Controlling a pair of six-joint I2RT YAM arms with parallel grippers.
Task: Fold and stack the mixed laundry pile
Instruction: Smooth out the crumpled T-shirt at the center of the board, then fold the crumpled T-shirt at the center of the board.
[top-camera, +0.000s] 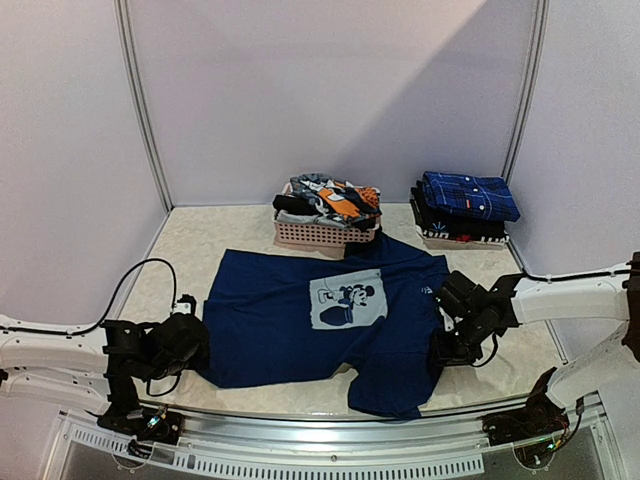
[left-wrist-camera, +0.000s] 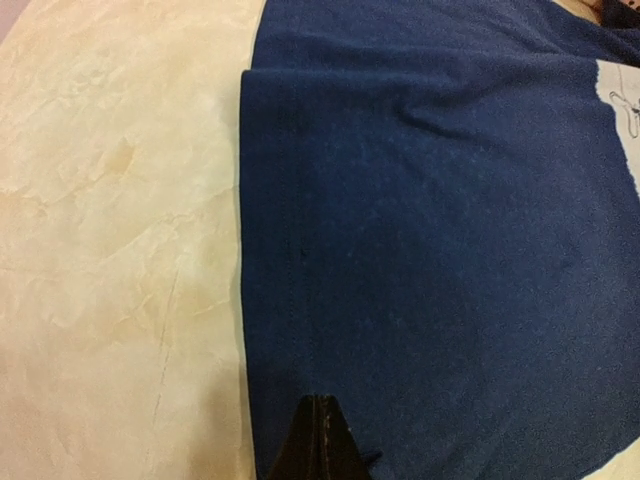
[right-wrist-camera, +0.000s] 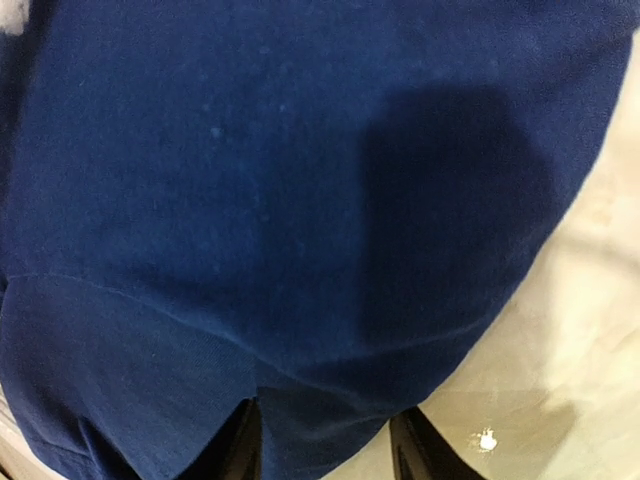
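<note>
Navy T-shirt (top-camera: 300, 330) w/ a pale cartoon print (top-camera: 347, 300) lies spread front-up at ctr of the cream marbled surface (top-camera: 180, 250), mostly flat. Its corner at 5 o'clock is rumpled and reaches toward the near edge. Its far edge, at 12 o'clock, runs up to the foot of the pale pink slatted plastic basket (top-camera: 318, 235).

The basket holds the mixed laundry pile (top-camera: 335, 198): an orange-blue-black-white patterned piece on top, dark and grey bits under it, heaped above the rim.

At approx 2 o'clock from the shirt, apart from the basket, sits a folded stack (top-camera: 462, 208): blue checked garment on top, black pieces w/ white marks below.

Left gripper (top-camera: 195, 345) is low at the shirt's 9 o'clock edge. In the left wrist view the left gripper (left-wrist-camera: 320, 430) is closed tight, tips meeting in a point right on the hem, and no cloth looks nipped btwn them. The hem runs straight away from the tips, w/ bare surface beside it.

Right gripper (top-camera: 447, 345) is low at the shirt's 4 o'clock edge. In the right wrist view the right gripper (right-wrist-camera: 325, 425) stands part open, fingers (right-wrist-camera: 245, 445) astride a bulge of the shirt's edge. A sliver of pale surface shows btwn the cloth and the other finger, so no clamp on it as far as I can see.
</note>
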